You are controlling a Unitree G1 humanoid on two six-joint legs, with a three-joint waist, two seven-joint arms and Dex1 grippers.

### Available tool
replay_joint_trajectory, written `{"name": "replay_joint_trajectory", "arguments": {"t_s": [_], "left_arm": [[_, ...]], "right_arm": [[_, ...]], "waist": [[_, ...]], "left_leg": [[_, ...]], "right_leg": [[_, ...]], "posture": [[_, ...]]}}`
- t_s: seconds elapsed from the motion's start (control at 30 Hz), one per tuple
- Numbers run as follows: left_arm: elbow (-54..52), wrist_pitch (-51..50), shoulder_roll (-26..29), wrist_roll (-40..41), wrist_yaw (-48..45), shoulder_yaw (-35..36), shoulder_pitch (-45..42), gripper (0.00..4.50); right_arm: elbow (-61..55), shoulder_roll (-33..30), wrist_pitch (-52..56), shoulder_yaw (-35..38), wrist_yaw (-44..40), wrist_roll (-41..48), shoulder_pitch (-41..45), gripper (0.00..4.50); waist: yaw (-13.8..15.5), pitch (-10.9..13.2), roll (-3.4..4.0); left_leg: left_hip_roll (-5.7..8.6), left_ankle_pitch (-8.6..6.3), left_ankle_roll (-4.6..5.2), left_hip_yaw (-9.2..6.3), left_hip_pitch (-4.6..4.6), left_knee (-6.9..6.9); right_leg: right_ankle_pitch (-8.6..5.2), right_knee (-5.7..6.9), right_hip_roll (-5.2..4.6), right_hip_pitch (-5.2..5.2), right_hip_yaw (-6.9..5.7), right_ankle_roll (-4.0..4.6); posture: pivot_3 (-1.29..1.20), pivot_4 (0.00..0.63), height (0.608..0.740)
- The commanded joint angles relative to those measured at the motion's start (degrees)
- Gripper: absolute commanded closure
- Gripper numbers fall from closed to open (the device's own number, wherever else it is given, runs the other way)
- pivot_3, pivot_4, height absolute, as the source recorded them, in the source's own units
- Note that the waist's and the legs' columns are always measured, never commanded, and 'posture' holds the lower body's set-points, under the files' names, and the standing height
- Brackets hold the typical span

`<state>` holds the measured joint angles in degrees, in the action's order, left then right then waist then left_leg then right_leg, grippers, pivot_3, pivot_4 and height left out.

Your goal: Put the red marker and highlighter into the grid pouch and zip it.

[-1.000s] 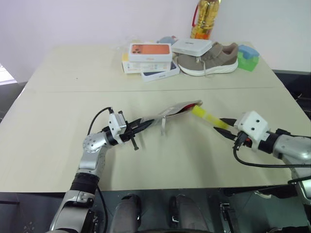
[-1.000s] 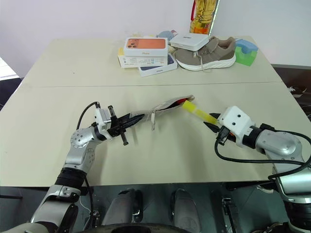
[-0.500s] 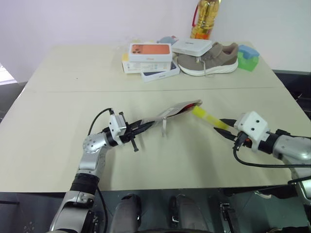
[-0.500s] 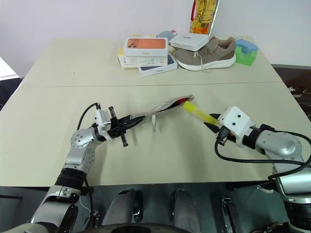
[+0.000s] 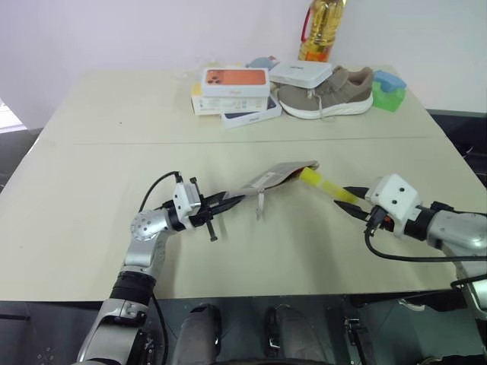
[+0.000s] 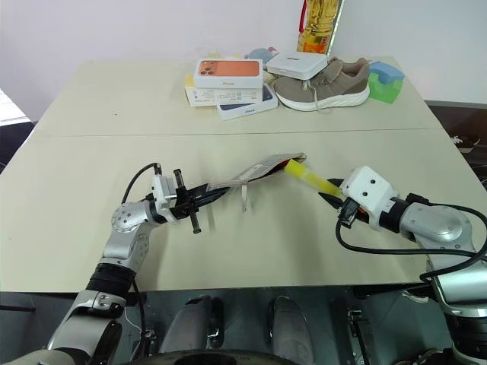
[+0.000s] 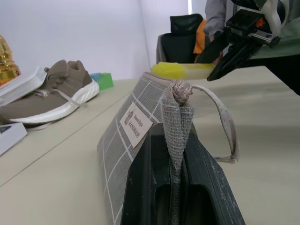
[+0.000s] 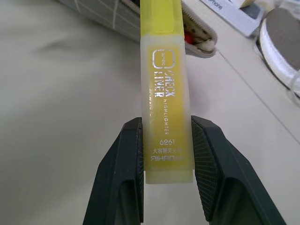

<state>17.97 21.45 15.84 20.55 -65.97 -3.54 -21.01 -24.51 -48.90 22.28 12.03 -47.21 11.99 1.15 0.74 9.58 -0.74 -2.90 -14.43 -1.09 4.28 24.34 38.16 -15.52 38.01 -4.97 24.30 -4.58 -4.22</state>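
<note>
At the pouch mouth, the right hand pinches the highlighter, cap apparently just entering; the left hand clamps the pouch's end. Next: push deeper, release.

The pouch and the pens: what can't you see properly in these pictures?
- Red marker: a red bit shows in the grid pouch mouth; the rest is hidden by fabric.
- Highlighter cap tip: cut off by the right wrist view's edge.
- Pouch label: some print too small to read.
</note>
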Motion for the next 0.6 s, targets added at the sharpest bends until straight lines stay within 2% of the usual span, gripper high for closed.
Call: {"name": "replay_joint_trajectory", "arguments": {"t_s": [0.03, 0.43, 0.6], "left_arm": [[-1.8, 1.0, 0.5, 0.1, -0.4, -0.1, -0.1, 4.50], [-2.2, 2.4, 2.0, -0.6, -4.1, -1.6, -0.6, 4.50], [-1.9, 3.6, 2.4, -0.8, -5.4, -2.4, -1.0, 4.50]], "right_arm": [[-1.3, -1.5, 0.2, 0.1, -0.3, -0.3, 1.0, 3.64], [-1.8, -3.9, 1.9, -1.2, -1.1, -1.2, 1.1, 3.64], [-2.1, -7.8, 1.1, -3.0, -2.6, -4.1, 0.8, 3.64]], "waist": [[0.0, 0.0, 0.00], [0.0, 0.0, 0.01], [0.0, 0.0, 0.01]], "left_leg": [[0.00, 0.00, 0.00, 0.00, 0.00, 0.00], [0.00, 0.00, 0.00, 0.00, 0.00, 0.00], [0.00, 0.00, 0.00, 0.00, 0.00, 0.01]], "right_leg": [[0.00, 0.00, 0.00, 0.00, 0.00, 0.00], [0.00, 0.00, 0.00, 0.00, 0.00, 0.00], [0.00, 0.00, 0.00, 0.00, 0.00, 0.00]], "posture": [[0.00, 0.150, 0.724], [0.00, 0.150, 0.724], [0.00, 0.150, 0.724]]}}
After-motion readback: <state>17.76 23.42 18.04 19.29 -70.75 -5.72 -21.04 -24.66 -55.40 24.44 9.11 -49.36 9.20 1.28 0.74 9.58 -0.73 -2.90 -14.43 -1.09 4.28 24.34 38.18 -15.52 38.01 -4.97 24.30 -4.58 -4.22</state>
